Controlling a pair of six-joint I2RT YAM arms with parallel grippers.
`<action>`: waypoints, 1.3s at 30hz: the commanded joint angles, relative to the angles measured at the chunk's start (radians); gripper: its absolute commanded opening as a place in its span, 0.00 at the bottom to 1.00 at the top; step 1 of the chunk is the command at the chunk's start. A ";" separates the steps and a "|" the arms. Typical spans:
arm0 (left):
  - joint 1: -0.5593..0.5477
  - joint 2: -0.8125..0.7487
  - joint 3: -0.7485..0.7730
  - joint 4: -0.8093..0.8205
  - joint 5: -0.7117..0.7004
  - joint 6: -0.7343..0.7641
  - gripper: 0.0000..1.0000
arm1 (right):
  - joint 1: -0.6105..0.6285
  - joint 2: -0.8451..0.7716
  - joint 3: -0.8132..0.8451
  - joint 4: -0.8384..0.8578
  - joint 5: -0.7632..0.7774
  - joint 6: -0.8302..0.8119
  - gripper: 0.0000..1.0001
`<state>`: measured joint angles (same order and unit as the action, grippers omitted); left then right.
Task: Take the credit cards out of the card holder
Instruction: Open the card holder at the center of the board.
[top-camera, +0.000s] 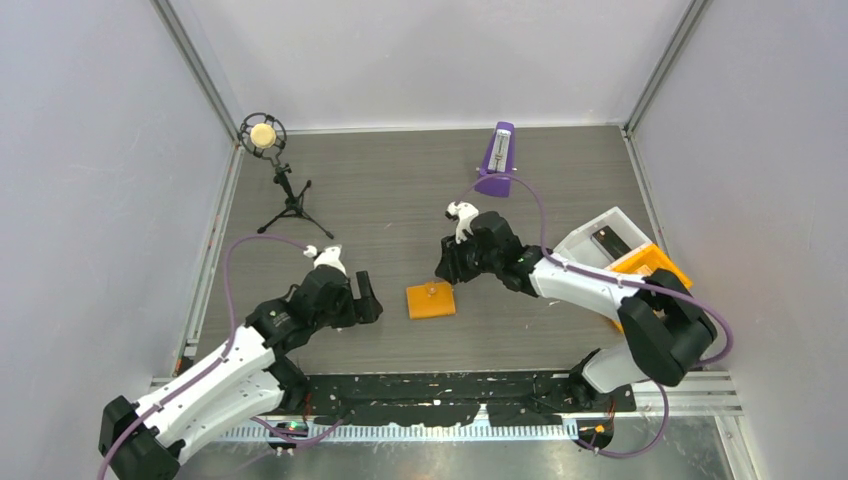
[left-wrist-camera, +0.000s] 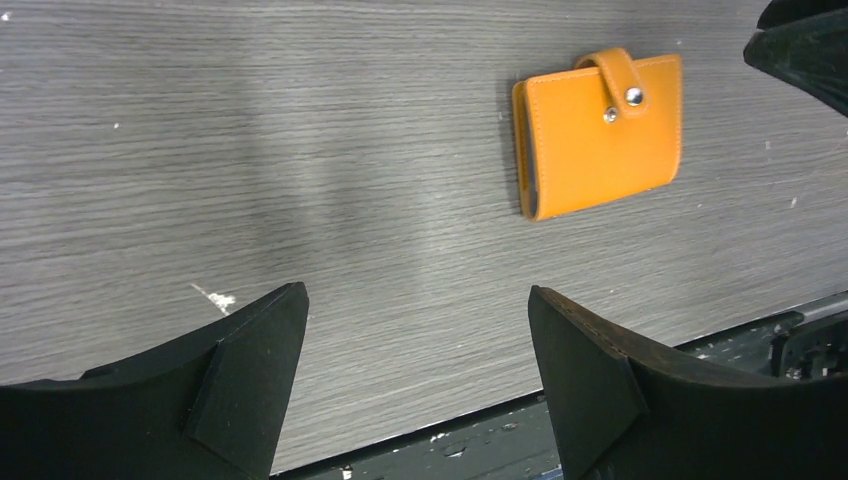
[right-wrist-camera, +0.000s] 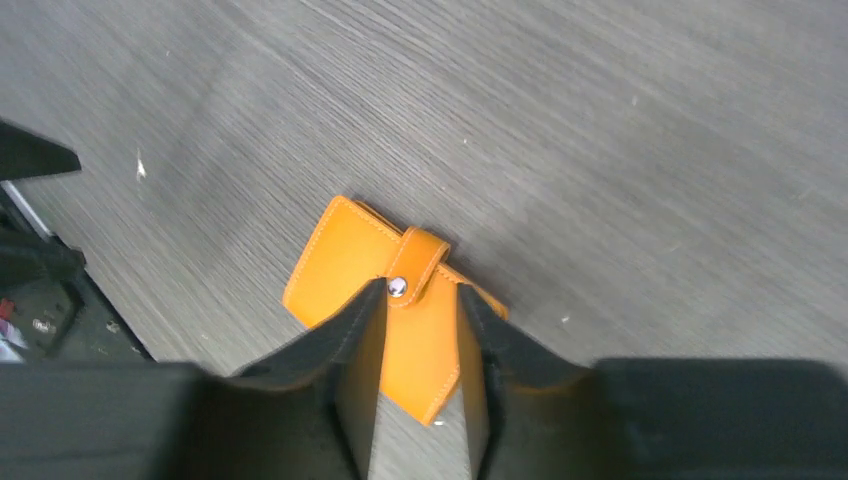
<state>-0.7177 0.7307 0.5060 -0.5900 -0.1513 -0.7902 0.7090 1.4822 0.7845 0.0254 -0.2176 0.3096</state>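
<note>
The orange card holder (top-camera: 430, 299) lies flat and folded shut on the wood-grain table, its strap and metal snap on top. In the left wrist view the card holder (left-wrist-camera: 600, 140) sits far ahead and to the right of my left gripper (left-wrist-camera: 418, 300), whose fingers stand wide apart over bare table. From above, the left gripper (top-camera: 370, 297) is left of the holder. My right gripper (top-camera: 445, 270) hovers at the holder's far edge. Its fingers stand narrowly apart on either side of the strap of the card holder (right-wrist-camera: 335, 260), with nothing pinched between them (right-wrist-camera: 420, 290). The credit cards are hidden.
A purple metronome (top-camera: 497, 160) stands at the back. A microphone on a small tripod (top-camera: 285, 190) is at the back left. At the right sit a white bin (top-camera: 585, 240), holding a dark flat rectangle, and an orange bin (top-camera: 655, 262). A black strip lines the table's near edge.
</note>
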 joint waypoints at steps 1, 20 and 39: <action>0.004 -0.021 -0.005 0.074 0.012 -0.024 0.84 | 0.006 -0.085 -0.039 0.068 -0.053 -0.221 0.46; 0.004 -0.327 -0.082 -0.031 -0.205 -0.032 0.85 | 0.025 -0.005 -0.090 0.085 -0.296 -1.165 0.52; 0.004 -0.331 -0.084 -0.053 -0.206 -0.037 0.84 | 0.118 0.182 0.045 0.017 -0.159 -1.303 0.28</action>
<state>-0.7177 0.4095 0.4137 -0.6476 -0.3241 -0.8268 0.8253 1.6455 0.8146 0.0463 -0.4110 -0.9691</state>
